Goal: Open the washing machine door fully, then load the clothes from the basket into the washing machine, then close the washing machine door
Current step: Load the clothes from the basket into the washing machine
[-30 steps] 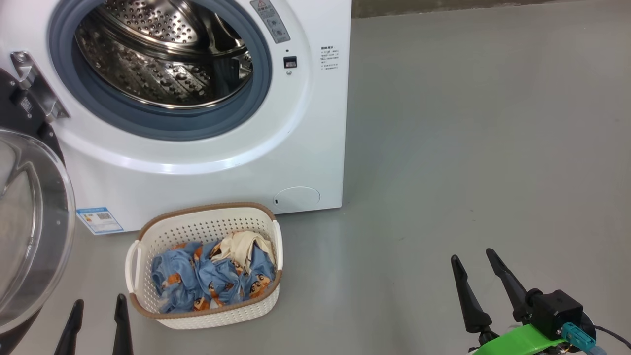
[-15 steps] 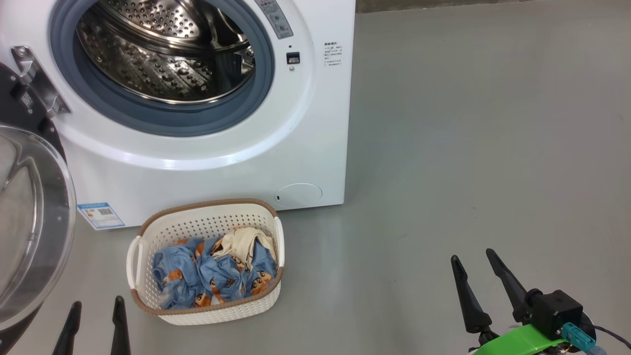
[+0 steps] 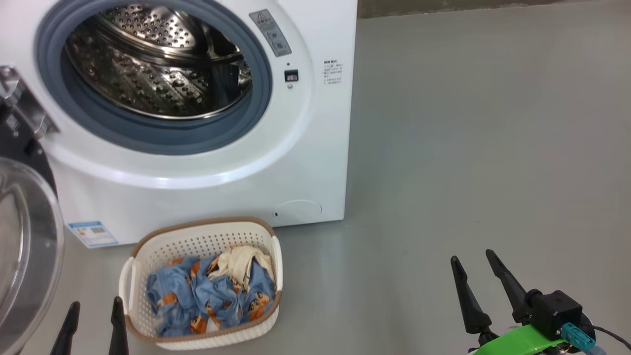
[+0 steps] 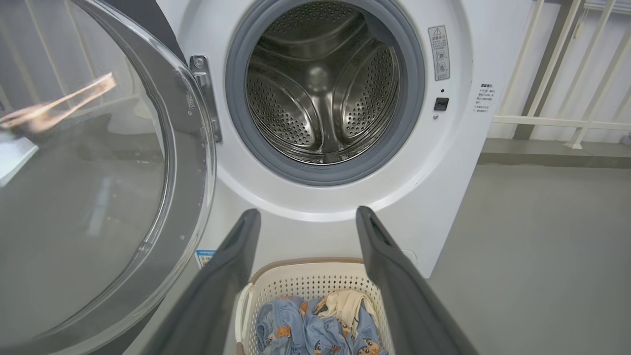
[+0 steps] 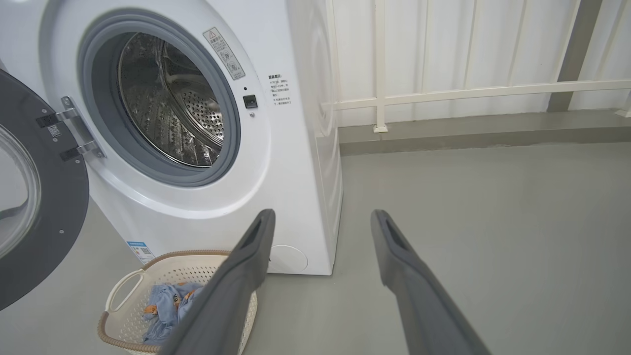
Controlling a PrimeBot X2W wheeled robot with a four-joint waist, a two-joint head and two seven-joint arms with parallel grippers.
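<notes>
At the bottom of the head view my left end effector (image 3: 95, 304) and right end effector (image 3: 472, 256) sit released, empty. Beside the left one, the clothes (image 3: 207, 296) fill the basket (image 3: 197, 241). Beyond it the washing machine (image 3: 197, 197) stands with its door (image 3: 19, 256) swung out at left. I judge loading comes next: reach down and pinch the heap.

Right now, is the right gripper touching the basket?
Apart. Head view shows the right gripper separated from the basket by a stretch of grey floor.
</notes>
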